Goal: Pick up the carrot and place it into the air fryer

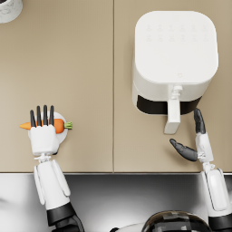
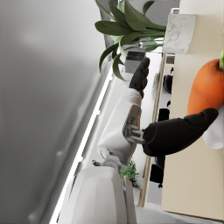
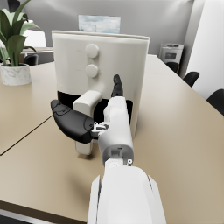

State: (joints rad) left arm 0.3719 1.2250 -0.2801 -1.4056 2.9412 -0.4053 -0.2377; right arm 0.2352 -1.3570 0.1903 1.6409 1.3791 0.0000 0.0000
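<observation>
Step in hand: pickup of the carrot (image 1: 58, 125), not yet done. The carrot is lying on a small white plate (image 1: 65, 134) at the near left of the desk (image 1: 81, 68), pointed tip aiming away from the air fryer, green stub toward it.

Left robot hand (image 1: 43, 131): hovering over the carrot, fingers lying straight and apart across it. In the left wrist view one dark finger (image 2: 179, 133) is reaching to the carrot's flank; whether it is pressing or only just beside is hard to tell from that angle. Nothing is being held.

Right robot hand (image 1: 195, 140): spread wide and holding nothing, waiting just beside the air fryer's handle (image 1: 173, 113), thumb out to one side, apparently not touching.

Air fryer (image 1: 174, 54): white, standing at the far right of the desk, well apart from the carrot, drawer apparently pushed in.

Next move calls for: fingers curling round the carrot's body, a clean lift off the plate, and the drawer being drawn out by its handle before anything can go in.

Other items: marble planter (image 1: 9, 9) at the far left corner; leafy plant (image 2: 131, 26) showing in the left wrist view. Neither is standing in the path between plate and fryer; the closed drawer is the one obstacle.
</observation>
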